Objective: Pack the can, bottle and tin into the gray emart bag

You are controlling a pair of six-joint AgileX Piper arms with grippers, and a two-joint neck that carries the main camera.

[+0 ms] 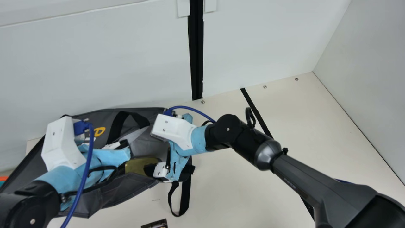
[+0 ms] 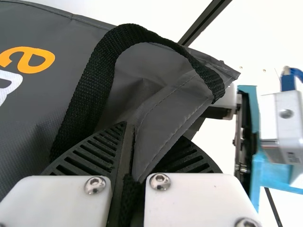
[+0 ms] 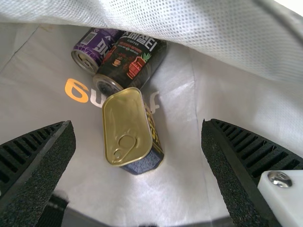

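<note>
The left fingers (image 2: 92, 151) are clamped on a fold of the gray emart bag (image 2: 38, 109). The right fingers (image 3: 236, 165) stand apart, gripping nothing. The tin (image 3: 124, 127) lies within the bag, ahead of the right fingers and centred between their lines; its narrow width lies across the finger gap, and the right arm is nearer. The can (image 3: 97, 42) and bottle (image 3: 130, 61) lie beyond the tin, farther from the right fingers. Packing appears complete — the probable next step is straight withdrawal, without snagging the lining.
</note>
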